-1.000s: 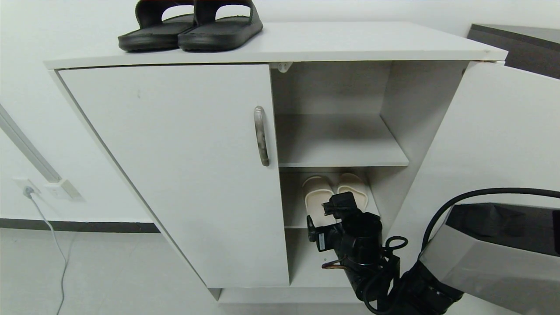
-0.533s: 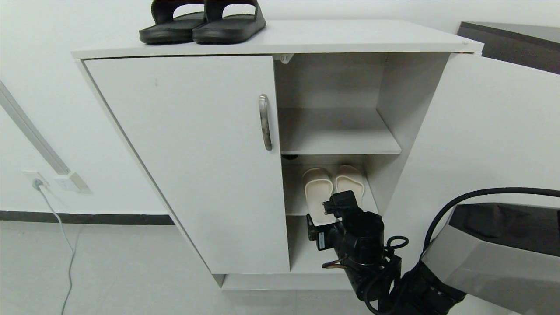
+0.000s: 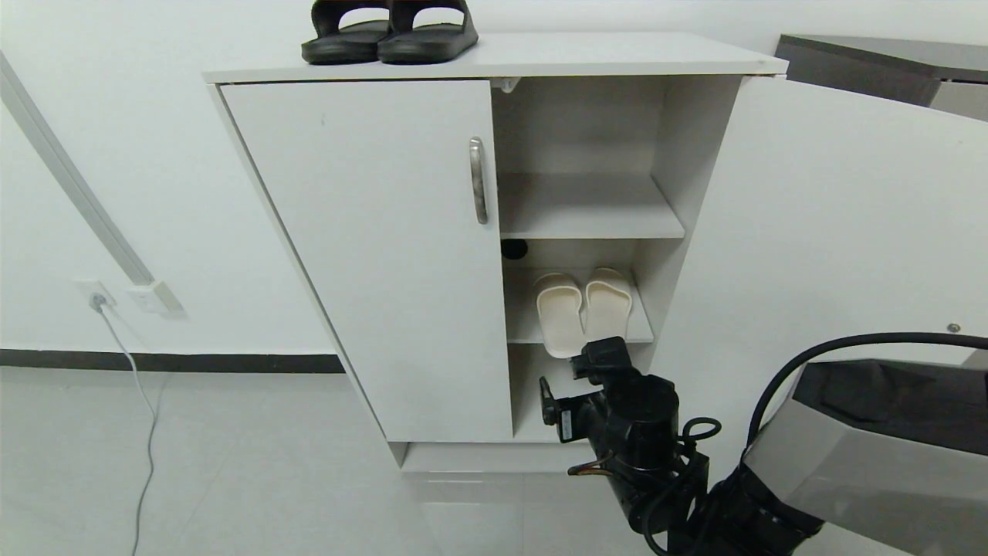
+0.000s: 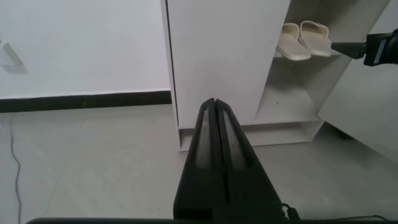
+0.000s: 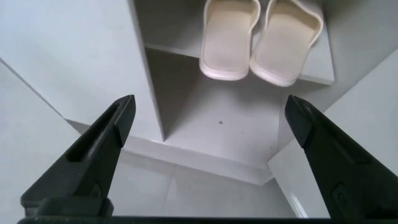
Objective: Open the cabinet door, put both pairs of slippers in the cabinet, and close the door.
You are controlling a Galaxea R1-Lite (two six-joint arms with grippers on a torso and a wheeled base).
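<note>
The white cabinet (image 3: 370, 232) has its left door shut and its right door (image 3: 818, 232) swung wide open. A beige pair of slippers (image 3: 584, 309) lies side by side on the middle shelf, also seen in the wrist views (image 5: 258, 37) (image 4: 303, 38). A black pair of slippers (image 3: 390, 35) rests on the cabinet top at the left. My right gripper (image 3: 602, 355) hangs in front of the open compartment, below and short of the beige pair; it is open and empty (image 5: 209, 106). My left gripper (image 4: 214, 102) is shut on nothing, low over the floor before the cabinet.
The shut left door carries a metal handle (image 3: 478, 181). A wall socket with a trailing cable (image 3: 96, 297) sits at the left above the baseboard. Dark furniture (image 3: 872, 62) stands behind the open door. Bare floor (image 3: 231, 479) lies left of the cabinet.
The whole head view has shifted: the cabinet now looks farther and smaller. The right gripper, earlier overlapping the beige slippers' shelf edge, now overlaps only their near ends.
</note>
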